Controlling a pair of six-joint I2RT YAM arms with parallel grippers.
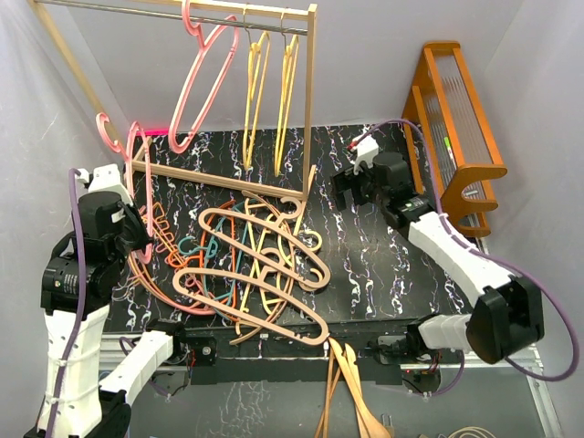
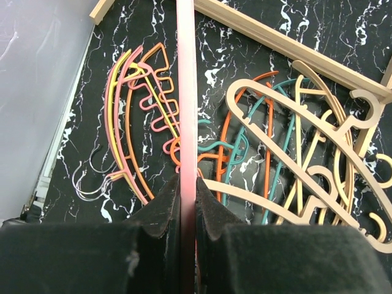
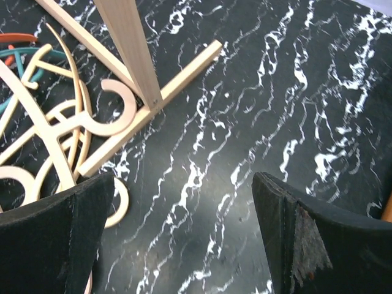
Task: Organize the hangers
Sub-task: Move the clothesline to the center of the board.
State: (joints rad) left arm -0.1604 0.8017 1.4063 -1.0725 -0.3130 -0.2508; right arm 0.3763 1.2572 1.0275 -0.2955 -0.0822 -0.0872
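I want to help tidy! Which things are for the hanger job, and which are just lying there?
For the job:
pink hanger, held in the left fingers
pile of coloured hangers
yellow hangers hung on the wooden rack

Just lying about:
orange shelf
light wooden hangers
wire hangers

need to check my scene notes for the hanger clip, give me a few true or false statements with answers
1. The left gripper is shut on a pink hanger. True.
2. The right gripper grips a tan hanger. False: it is open and empty above the black marbled table.
3. Two yellow hangers hang from the rod. True.
4. Every hanger is already on the rod. False: a pile of hangers lies on the table.
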